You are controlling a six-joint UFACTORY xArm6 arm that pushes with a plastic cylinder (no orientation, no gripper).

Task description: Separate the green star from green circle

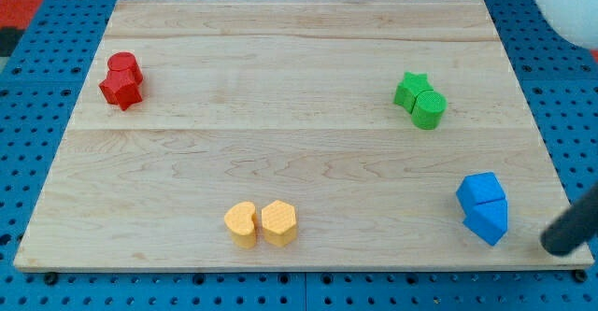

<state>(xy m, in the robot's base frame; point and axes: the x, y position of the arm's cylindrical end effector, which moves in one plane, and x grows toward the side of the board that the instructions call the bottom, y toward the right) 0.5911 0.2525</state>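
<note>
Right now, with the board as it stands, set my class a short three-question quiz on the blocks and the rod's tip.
1. True or false: the green star and the green circle touch.
2. Which pair lies nearest my tip? A red, B yellow, C blue.
3. Fill in: the two yellow blocks lie near the view's ____ edge of the wooden board.

Key: 1 true. 2 C, the blue blocks, just to the tip's left. 3 bottom.

It looks like a robotics lab: a wooden board [299, 59] lies on a blue perforated mounting board [56, 31], with small printed blocks.
</note>
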